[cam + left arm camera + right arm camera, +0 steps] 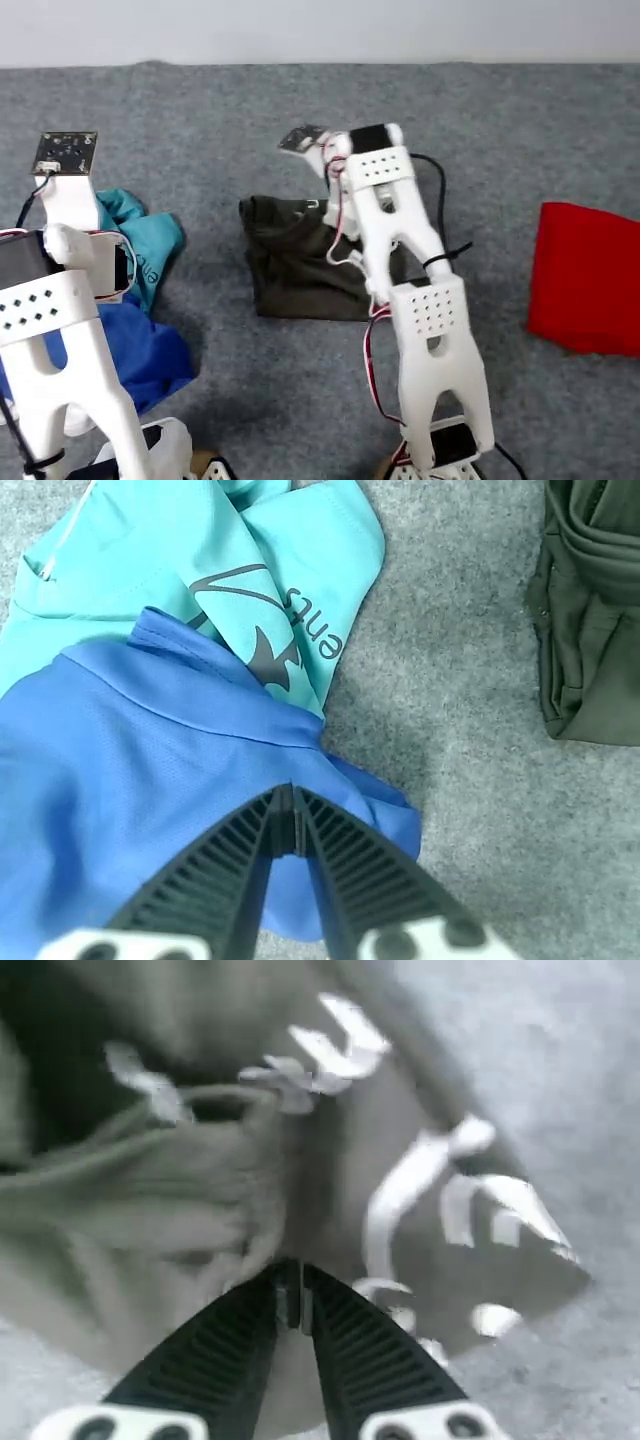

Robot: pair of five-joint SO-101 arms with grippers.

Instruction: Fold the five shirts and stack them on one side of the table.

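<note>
Both pressed together: left tool (294, 822) above blue shirt (120, 770), right tool (291, 1298) seemingly touching dark olive shirt (190, 1200).

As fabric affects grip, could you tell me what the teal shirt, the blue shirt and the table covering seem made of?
Teal shirt: smooth, faintly shiny knit, likely synthetic sportswear. Blue shirt: matte fine knit, soft folds, possibly cotton or polyester. Table covering: grey felt or short carpet, judging by its fuzzy speckled surface.
</note>
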